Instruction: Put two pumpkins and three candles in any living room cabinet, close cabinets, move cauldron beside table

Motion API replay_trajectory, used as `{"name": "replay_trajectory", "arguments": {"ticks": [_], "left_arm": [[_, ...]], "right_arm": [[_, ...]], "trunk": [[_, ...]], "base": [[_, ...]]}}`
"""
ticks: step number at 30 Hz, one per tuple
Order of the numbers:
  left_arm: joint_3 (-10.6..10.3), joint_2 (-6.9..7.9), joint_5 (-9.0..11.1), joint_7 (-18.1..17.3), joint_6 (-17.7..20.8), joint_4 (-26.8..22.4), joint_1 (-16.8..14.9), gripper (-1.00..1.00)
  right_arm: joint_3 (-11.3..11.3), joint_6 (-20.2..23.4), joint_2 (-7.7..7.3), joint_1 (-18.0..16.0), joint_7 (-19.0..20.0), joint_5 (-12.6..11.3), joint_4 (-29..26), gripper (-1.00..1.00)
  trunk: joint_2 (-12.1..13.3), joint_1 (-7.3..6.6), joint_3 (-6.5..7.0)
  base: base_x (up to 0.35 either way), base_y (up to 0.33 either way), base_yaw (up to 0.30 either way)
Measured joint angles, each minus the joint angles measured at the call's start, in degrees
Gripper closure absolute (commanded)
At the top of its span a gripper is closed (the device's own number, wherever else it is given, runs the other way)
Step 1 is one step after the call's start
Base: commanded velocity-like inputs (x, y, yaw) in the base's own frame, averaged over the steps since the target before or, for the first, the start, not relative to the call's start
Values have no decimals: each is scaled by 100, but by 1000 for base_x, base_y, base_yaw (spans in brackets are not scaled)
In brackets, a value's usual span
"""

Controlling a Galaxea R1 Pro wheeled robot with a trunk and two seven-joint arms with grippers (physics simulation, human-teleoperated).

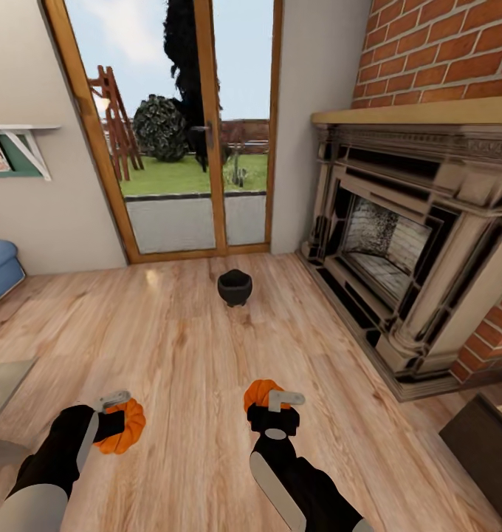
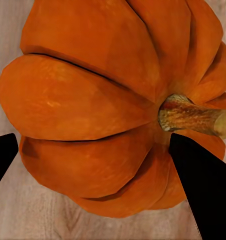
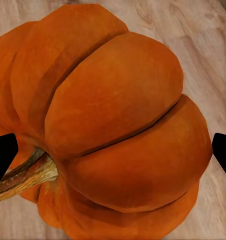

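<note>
Pumpkins sit one in each end effector: the left pumpkin (image 1: 123, 427) is clamped in the left end effector (image 1: 112, 415), the right pumpkin (image 1: 261, 394) in the right end effector (image 1: 274, 410), both held above the wooden floor (image 1: 184, 332). Each looks rigid, light and smooth-ribbed, so a squeeze across the round body, clear of the stem (image 2: 190, 114), should hold best. Farther off, the cauldron (image 1: 234, 287) stands on the floor before the glass door (image 1: 184, 133), with the fireplace (image 1: 399, 244) to its right.
</note>
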Motion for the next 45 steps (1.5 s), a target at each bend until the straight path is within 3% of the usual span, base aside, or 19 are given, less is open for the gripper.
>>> {"name": "replay_trajectory", "arguments": {"ticks": [11,45], "left_arm": [[-5,-1,-9,-1,-4,0,1,100],[-15,-4,-12,-1,-10,0,1,100]], "right_arm": [[1,2,0,-1,0,15,6,100],[-1,-2,0,0,0,0,14,100]], "trunk": [[0,0,0],[0,0,0]], "base": [[106,125,-279],[1,2,-280]]}}
